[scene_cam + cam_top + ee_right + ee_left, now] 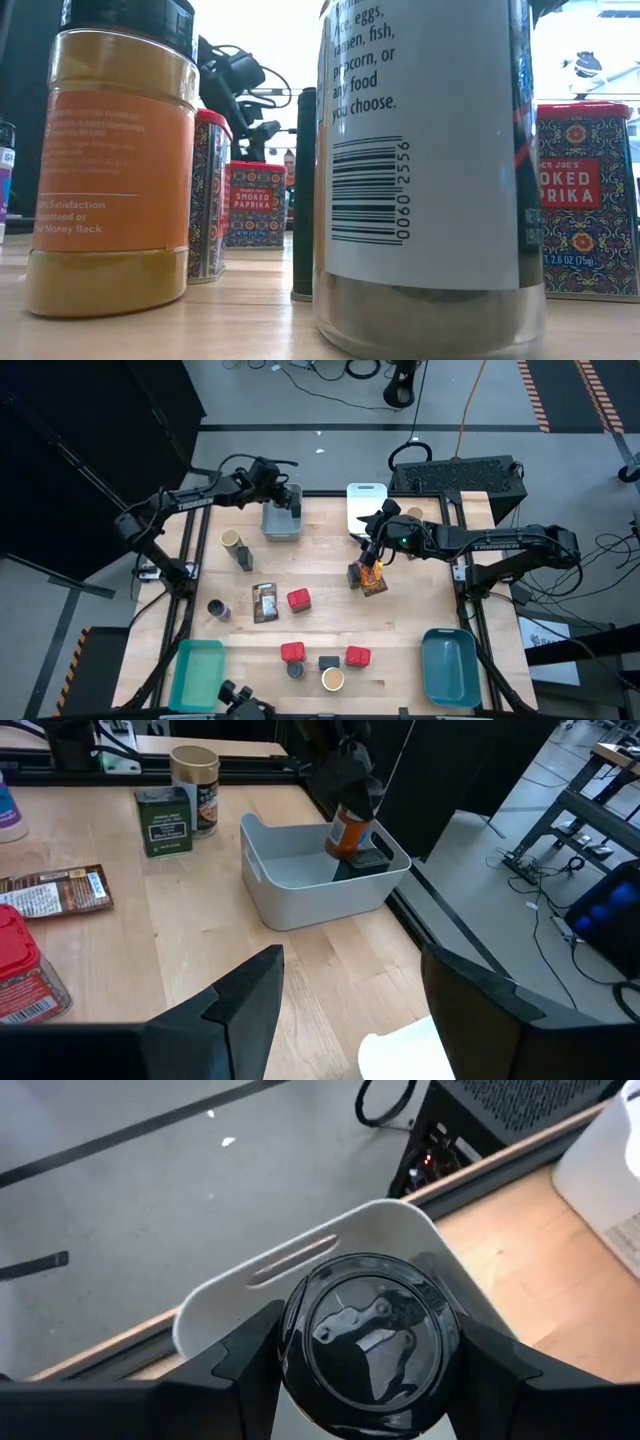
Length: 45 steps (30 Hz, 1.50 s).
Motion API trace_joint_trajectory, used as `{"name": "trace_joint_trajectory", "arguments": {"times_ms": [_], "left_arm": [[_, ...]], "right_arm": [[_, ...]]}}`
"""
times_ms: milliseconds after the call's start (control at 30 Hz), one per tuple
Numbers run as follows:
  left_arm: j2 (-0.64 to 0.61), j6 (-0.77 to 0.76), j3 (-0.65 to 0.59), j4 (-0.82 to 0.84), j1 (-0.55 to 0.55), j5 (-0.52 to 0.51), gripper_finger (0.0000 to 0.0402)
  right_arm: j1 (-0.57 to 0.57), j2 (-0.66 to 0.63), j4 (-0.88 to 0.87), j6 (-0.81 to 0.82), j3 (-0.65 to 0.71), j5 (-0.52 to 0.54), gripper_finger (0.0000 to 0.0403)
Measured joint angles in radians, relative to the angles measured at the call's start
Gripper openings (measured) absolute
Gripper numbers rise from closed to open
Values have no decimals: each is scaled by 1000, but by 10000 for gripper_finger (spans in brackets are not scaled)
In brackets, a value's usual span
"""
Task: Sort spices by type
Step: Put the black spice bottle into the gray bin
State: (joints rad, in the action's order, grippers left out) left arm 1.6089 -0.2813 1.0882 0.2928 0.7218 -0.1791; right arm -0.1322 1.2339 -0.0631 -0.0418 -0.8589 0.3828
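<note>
Where left gripper (350,782) grips, upright jar (349,830)

Red-lidded patterned tins (586,200), an orange-labelled jar (112,160), teal (197,673) and blue (449,665) bins.

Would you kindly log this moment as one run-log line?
left gripper: shut on dark-lidded jar, over grey bin | right gripper: above printed packet, grip unclear

Backlit low view glares white; the near jar (430,170) looms sharp.
</note>
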Motion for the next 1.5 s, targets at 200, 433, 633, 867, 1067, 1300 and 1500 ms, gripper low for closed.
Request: {"name": "trace_joint_trajectory", "arguments": {"times_ms": [200,433,633,867,1067,1300,1500], "left_arm": [[10,-1,0,-27,5,0,212],[9,-2,0,-39,10,23,212],[9,-1,-4,-61,7,23,212],[9,3,-82,-161,7,23,212],[9,47,-88,-173,3,21,212],[9,77,-88,-231,2,29,212],[8,77,-134,-282,2,43,212]], "right_arm": [[0,0,0,0,0,-25,222],[0,0,0,-6,0,-26,222],[0,-3,0,-15,0,-24,222],[0,-17,-3,-24,0,-24,222],[0,-43,-1,-27,0,-97,222],[3,-97,-53,-15,0,-105,222],[13,-169,-98,8,15,-104,222]]}}
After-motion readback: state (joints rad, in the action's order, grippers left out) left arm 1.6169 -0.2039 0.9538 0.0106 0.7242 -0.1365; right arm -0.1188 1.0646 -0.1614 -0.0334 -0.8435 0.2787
